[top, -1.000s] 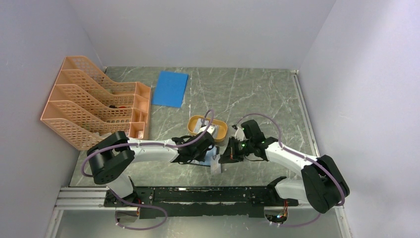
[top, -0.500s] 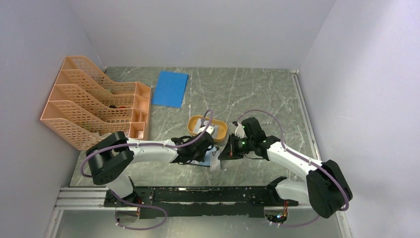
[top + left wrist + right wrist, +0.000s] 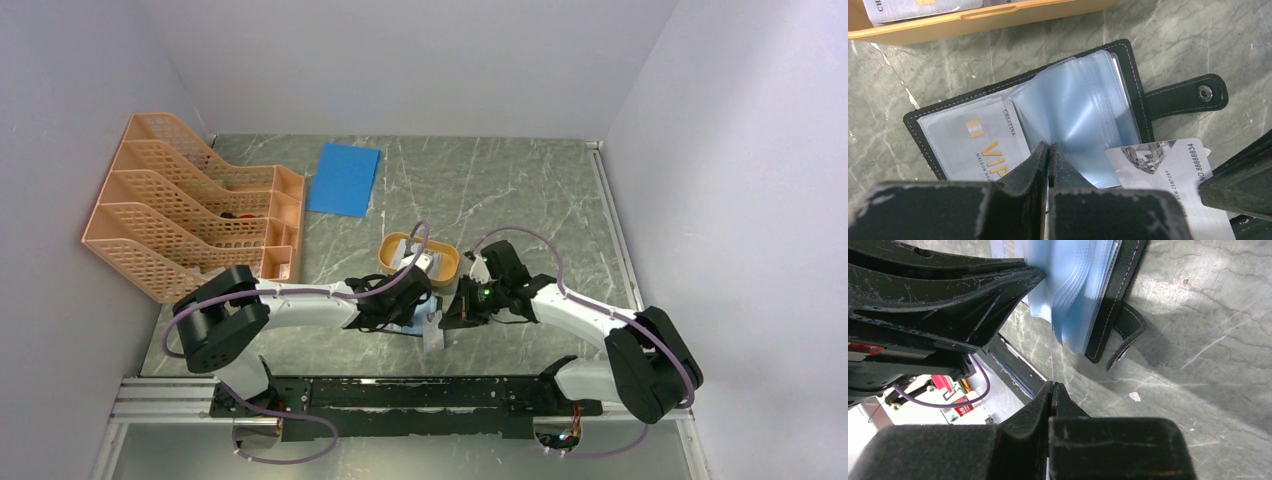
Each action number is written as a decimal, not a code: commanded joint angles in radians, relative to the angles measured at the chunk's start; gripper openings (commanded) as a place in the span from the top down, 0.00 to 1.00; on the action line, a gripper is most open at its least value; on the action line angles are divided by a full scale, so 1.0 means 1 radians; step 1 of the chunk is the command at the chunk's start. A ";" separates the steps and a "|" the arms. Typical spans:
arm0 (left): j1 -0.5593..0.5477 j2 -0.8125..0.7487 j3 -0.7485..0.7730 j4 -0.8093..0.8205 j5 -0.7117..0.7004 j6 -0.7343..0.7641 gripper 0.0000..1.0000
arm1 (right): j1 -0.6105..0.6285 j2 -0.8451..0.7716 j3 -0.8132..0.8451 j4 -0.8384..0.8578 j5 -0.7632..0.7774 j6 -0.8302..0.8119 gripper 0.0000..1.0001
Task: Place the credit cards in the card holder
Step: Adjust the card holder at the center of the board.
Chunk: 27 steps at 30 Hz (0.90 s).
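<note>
Bright, even light, soft shadows; pale glare on the card holder (image 3: 1073, 115) pockets; close foreground blurred.

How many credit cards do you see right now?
4 credit cards: one pocketed in the card holder, one pinched by the right end effector, two in the orange dish; more may hide there.

The card (image 3: 973, 142) tucked in the card holder (image 3: 1134, 95) reads "VIP"; its small print is unclear. At four o'clock, the loose card (image 3: 1168, 167) reads "NO 8888834" and "NEW CENTURY".
</note>
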 commanded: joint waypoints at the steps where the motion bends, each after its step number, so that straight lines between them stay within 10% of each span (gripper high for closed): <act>1: -0.014 -0.018 -0.022 -0.037 0.007 -0.010 0.95 | 0.007 0.014 -0.016 0.022 -0.008 0.004 1.00; 27: -0.013 -0.041 -0.028 -0.040 0.001 -0.036 0.94 | 0.023 0.098 -0.022 0.113 -0.026 0.016 1.00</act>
